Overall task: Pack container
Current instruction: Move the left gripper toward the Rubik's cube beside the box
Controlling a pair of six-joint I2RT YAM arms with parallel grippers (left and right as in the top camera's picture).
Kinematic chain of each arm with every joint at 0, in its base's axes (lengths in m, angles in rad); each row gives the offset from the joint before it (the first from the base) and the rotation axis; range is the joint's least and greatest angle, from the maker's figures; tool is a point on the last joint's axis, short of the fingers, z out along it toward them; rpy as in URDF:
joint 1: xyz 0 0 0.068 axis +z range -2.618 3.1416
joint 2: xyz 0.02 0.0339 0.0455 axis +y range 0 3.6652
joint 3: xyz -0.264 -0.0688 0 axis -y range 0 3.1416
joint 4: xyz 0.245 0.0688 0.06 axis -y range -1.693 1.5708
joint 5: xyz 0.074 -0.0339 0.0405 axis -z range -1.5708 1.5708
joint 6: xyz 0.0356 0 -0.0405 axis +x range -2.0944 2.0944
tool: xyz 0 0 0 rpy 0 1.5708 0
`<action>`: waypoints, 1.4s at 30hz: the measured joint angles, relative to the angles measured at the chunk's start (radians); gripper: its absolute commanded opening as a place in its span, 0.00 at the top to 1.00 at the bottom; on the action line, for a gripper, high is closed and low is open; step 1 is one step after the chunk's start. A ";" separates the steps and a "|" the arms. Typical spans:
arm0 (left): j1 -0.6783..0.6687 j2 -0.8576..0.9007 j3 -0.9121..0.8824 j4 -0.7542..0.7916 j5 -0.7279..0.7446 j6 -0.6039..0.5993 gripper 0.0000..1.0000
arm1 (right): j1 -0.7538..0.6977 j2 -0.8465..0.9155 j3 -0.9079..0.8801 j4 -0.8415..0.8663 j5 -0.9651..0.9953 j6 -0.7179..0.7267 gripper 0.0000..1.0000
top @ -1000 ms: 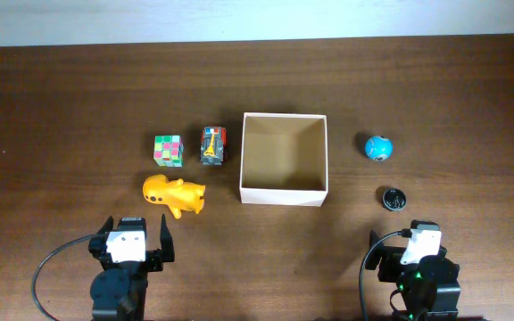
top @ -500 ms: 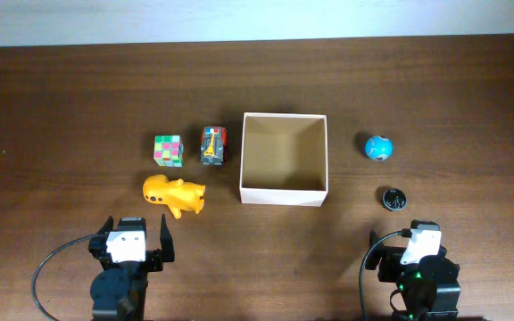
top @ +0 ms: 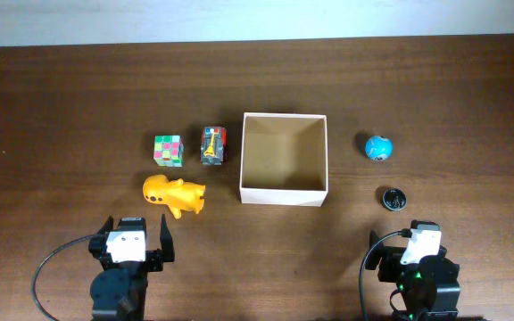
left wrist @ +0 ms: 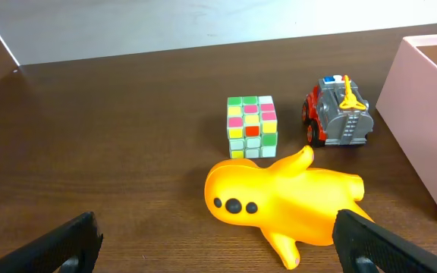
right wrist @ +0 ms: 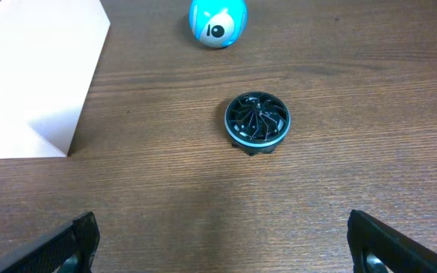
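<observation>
Nothing changing since second ago; both arms staying parked at near edge. Left tool [top: 136,227] and right tool [right wrist: 220,226]: fingers standing wide apart, gripping nothing. Container [top: 282,194] sitting in middle of counter [top: 61,107], empty inside. Yellow toy [top: 173,193] lying near it, on left-arm side. Packing not starting yet.

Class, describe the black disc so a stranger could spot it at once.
Find the white-walled container mid-table. To its right lie two small toys. The black disc is the one nearer the robot: flat, dark, spoked, unlike the round bright-blue ball beyond it.
</observation>
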 measured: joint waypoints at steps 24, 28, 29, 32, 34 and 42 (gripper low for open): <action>0.000 0.000 0.000 0.000 0.069 0.000 0.01 | 0.000 0.000 -0.001 0.075 -0.085 0.000 0.01; 0.000 0.000 0.000 0.014 0.174 0.000 0.01 | 0.000 0.000 -0.001 0.130 -0.200 0.000 0.01; 0.000 0.000 0.000 0.023 0.197 0.000 0.01 | 0.000 0.000 -0.001 0.142 -0.238 0.001 0.02; 0.000 0.000 0.000 0.031 0.247 -0.008 0.01 | 0.000 0.000 -0.002 0.179 -0.346 0.001 0.01; 0.000 0.009 0.013 0.027 0.266 -0.019 0.01 | 0.000 0.000 -0.001 0.184 -0.394 0.001 0.01; 0.000 0.305 0.329 -0.058 0.291 -0.042 0.01 | 0.000 0.163 0.210 0.054 -0.385 0.001 0.01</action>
